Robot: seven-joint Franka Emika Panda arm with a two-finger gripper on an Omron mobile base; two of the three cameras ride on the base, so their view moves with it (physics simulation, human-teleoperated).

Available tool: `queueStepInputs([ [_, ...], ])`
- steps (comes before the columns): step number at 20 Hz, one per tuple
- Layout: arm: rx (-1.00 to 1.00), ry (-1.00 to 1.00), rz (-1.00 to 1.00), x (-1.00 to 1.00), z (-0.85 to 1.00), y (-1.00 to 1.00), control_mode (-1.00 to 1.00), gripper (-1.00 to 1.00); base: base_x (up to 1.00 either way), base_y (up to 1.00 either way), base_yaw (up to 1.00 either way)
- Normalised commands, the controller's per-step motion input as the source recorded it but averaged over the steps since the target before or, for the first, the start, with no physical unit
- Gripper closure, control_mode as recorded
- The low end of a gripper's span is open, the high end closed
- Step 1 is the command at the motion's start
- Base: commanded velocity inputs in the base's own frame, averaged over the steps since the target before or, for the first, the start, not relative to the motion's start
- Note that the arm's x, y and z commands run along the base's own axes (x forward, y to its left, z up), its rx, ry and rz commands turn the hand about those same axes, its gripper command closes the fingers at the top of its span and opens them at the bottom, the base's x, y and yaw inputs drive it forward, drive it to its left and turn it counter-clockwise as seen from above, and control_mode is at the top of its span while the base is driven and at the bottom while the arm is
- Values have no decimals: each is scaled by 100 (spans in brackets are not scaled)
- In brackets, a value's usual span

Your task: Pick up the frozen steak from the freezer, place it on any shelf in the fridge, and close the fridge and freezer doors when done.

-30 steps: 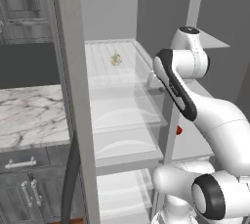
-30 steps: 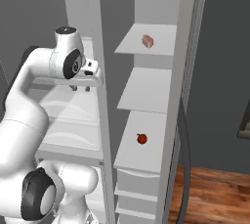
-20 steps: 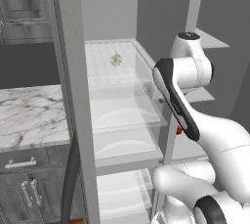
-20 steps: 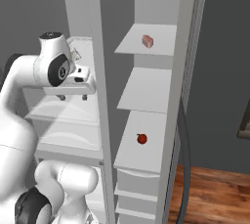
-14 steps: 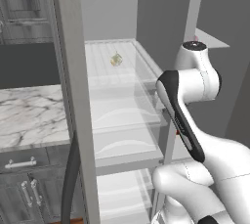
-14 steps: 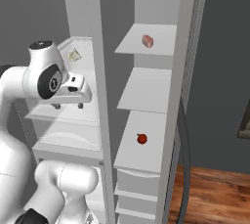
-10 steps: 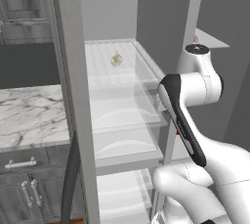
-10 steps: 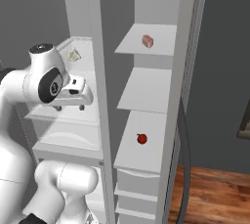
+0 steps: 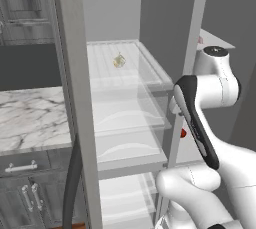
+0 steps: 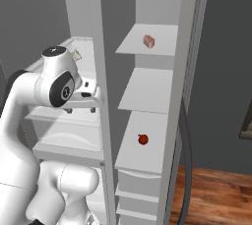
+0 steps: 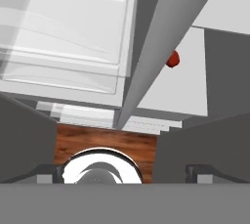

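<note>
The frozen steak (image 10: 148, 41), a small pink block, lies on the top shelf of the narrow right-hand compartment. My gripper (image 10: 81, 110) hangs in front of the wide left compartment, just left of the vertical divider (image 10: 101, 96), below and well to the left of the steak. It points down. In the hand view its fingertips (image 11: 46, 170) stand far apart with nothing between them, so the gripper (image 11: 122, 169) is open and empty. Both compartments stand open.
A small red round item (image 10: 142, 139) (image 11: 172, 59) sits on a lower right-hand shelf. A pale yellowish item (image 9: 118, 61) rests on the upper glass shelf (image 9: 125, 80) of the left compartment. A marble counter (image 9: 30, 118) lies further left, wooden floor (image 11: 105, 140) below.
The hand has come down and drawn back from the fridge, now pointing downward. The jaws stay wide. The steak and the red item have not moved.
</note>
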Motion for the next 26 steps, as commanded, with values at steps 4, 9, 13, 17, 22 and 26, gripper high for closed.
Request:
queueStepInputs([
  [4,0,0,0,0,0,-14,-100,-100,0,0,0],
  [9,0,0,0,0,0,0,-100,-100,0,0,0],
  [13,0,0,0,0,0,0,-100,-100,0,0,0],
  [17,0,0,0,0,0,0,-100,-100,0,0,0],
  [22,0,0,0,0,0,0,-100,-100,0,0,0],
  [26,0,0,0,0,0,-6,-100,-100,0,0,0],
])
